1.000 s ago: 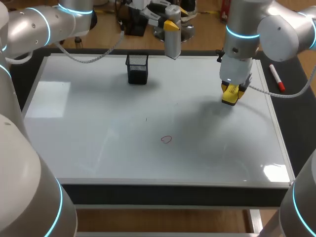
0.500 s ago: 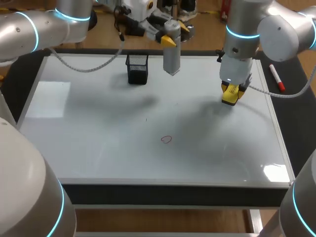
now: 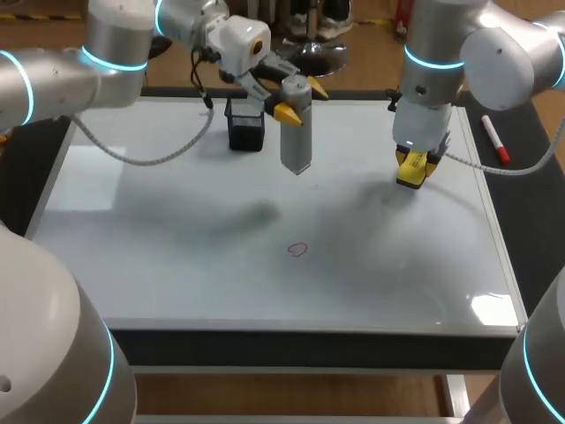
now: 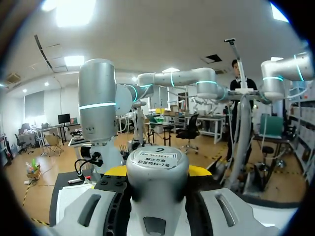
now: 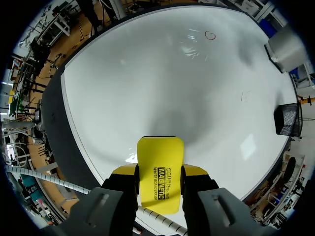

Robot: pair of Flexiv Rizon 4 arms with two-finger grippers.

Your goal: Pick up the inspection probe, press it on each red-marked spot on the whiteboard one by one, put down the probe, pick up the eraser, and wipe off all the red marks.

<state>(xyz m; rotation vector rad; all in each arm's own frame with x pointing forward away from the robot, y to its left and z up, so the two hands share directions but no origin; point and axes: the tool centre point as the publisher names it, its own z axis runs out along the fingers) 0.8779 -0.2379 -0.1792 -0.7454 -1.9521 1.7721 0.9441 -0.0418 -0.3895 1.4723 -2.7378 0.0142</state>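
Observation:
The inspection probe point(image 3: 296, 128), a grey cylinder, hangs upright over the far middle of the whiteboard point(image 3: 159, 230), and my left gripper point(image 3: 300, 102) is shut on it. In the left wrist view the probe point(image 4: 157, 169) fills the space between the fingers of the left gripper point(image 4: 157, 173). One small red ring mark point(image 3: 298, 250) lies near the board's centre, nearer than the probe's tip. At the far right of the board, my right gripper point(image 3: 412, 162) is shut on the yellow eraser point(image 3: 410, 172). The right wrist view shows that eraser point(image 5: 159, 172) clamped flat between the fingers of the right gripper point(image 5: 159, 173), with the red mark point(image 5: 210, 35) far ahead.
A black mesh holder point(image 3: 246, 124) stands on the board's far side, just left of the probe. A red-capped marker point(image 3: 495, 140) lies on the dark strip right of the board. A tiny dark speck point(image 3: 261, 213) sits left of the board's middle.
My left arm has carried the probe from over the far edge toward me and lower, out over the board. The right arm and the eraser have kept still.

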